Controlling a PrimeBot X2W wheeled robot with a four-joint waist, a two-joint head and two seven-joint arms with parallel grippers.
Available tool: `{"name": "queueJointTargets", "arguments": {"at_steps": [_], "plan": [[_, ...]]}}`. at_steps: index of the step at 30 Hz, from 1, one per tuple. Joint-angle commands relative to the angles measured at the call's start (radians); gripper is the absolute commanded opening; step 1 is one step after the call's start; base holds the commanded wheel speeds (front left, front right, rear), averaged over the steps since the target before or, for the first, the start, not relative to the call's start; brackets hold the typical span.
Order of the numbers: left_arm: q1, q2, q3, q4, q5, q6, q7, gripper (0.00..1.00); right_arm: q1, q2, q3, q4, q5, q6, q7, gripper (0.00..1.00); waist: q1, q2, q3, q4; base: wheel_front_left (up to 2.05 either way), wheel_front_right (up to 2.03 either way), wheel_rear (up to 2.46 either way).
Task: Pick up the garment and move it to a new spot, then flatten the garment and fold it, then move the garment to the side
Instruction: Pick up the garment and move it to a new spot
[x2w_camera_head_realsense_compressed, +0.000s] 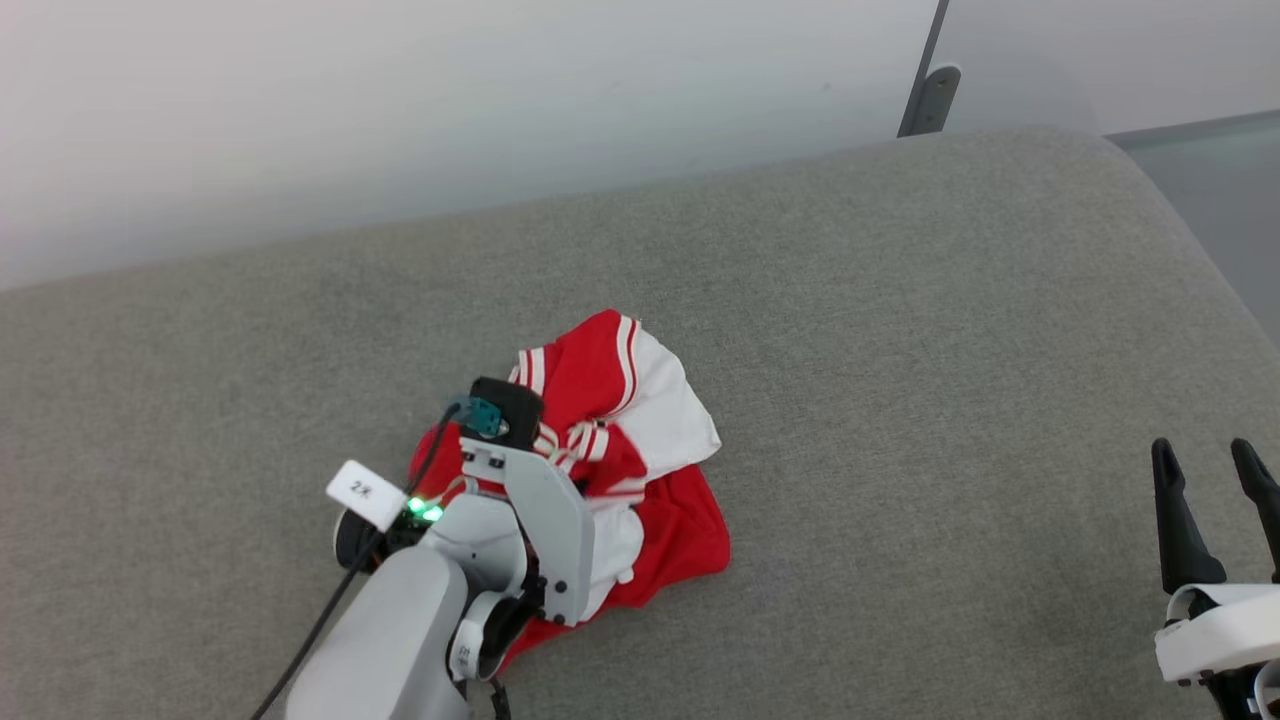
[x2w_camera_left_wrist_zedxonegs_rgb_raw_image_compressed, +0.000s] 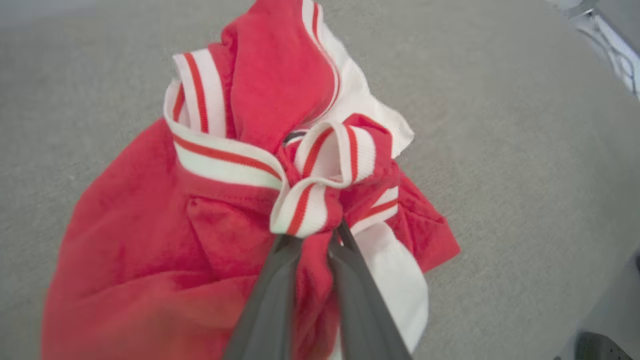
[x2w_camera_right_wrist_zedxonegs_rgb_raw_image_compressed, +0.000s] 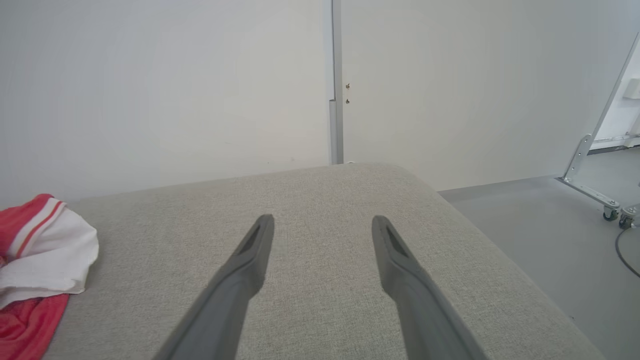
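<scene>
Head view: the garment (x2w_camera_head_realsense_compressed: 655, 430), soft red cloth with white panels, sits bunched on the grey woven cushion (x2w_camera_head_realsense_compressed: 950, 330), partly under the pale left forearm (x2w_camera_head_realsense_compressed: 400, 630), and the right gripper (x2w_camera_head_realsense_compressed: 1202, 455) is well apart. Left wrist view: the left gripper (x2w_camera_left_wrist_zedxonegs_rgb_raw_image_compressed: 315, 240) pinches red fabric just below the ribbed striped band (x2w_camera_left_wrist_zedxonegs_rgb_raw_image_compressed: 225, 160). Right wrist view: its 2 fingers spread wide over the cushion, garment at the left edge.

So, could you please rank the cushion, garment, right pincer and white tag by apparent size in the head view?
cushion
garment
right pincer
white tag
The pincer sits nearer the camera and is partly cut off, so its rank is unsure.
</scene>
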Motion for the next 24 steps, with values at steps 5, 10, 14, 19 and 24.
{"name": "queueJointTargets", "arguments": {"at_steps": [5, 10, 14, 19, 24], "plan": [[-0.031, -0.015, -0.02, 0.125, -0.004, -0.018, 0.027, 0.0, -0.025, -0.006, 0.017, 0.016, 0.009, -0.001, -0.016, 1.0, 0.0, 0.0, 0.013, -0.003, 0.0, 0.0, 0.0], [-0.053, -0.03, -0.038, 0.229, -0.002, -0.034, 0.013, 0.08, -0.04, -0.007, 0.027, 0.028, 0.014, -0.001, -0.02, 1.0, 0.0, 0.0, 0.017, 0.001, 0.0, 0.0, 0.0], [-0.072, -0.044, -0.039, 0.298, -0.015, -0.057, -0.012, 1.0, -0.049, -0.018, 0.049, 0.047, 0.023, -0.001, -0.024, 1.0, 0.0, 0.0, 0.008, 0.006, 0.0, 0.0, 0.0], [-0.099, -0.044, -0.026, 0.334, -0.04, -0.092, -0.047, 1.0, -0.055, -0.03, 0.06, 0.058, 0.02, -0.001, -0.027, 1.0, 0.0, 0.0, -0.023, 0.022, 0.0, 0.0, 0.0], [-0.11, -0.038, 0.001, 0.317, -0.079, -0.12, -0.08, 1.0, -0.037, -0.044, 0.063, 0.062, 0.013, -0.001, -0.026, 1.0, 0.0, 0.0, -0.062, 0.049, 0.0, 0.0, 0.0]]}}
